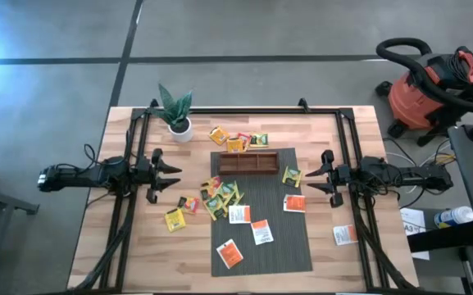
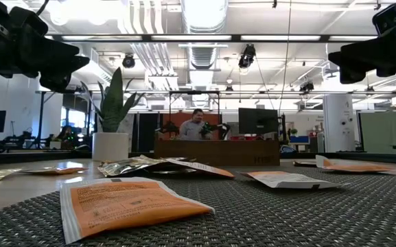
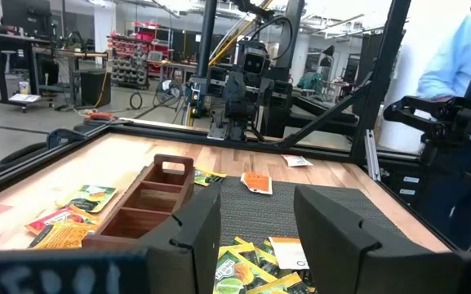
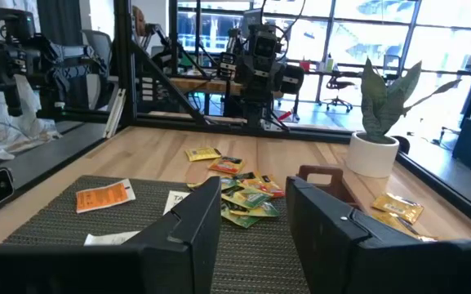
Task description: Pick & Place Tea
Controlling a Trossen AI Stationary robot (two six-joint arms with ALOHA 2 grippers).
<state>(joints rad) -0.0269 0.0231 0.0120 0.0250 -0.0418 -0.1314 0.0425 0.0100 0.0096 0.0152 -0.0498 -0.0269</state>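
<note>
The left claw (image 3: 255, 237) hangs above the wooden bench (image 3: 317, 173) with its two dark fingers (image 3: 198, 233) spread apart and nothing between them. Beyond it lies the grey mat (image 3: 276, 204), and on the mat, along its edge, stands the long brown compartment tray (image 3: 145, 200), reaching away from the camera. Yellow and green tea sachets (image 3: 247, 265) lie heaped on the mat just past the fingers; more sachets (image 3: 72, 216) lie on the wood on the tray's other side. An orange-and-white sachet (image 3: 256, 182) rests farther along the mat, another (image 3: 296, 161) on bare wood beyond. The right arm (image 3: 247, 82) faces from the far edge. A person's light blue sleeve (image 3: 464, 49) shows past the bench.
</note>
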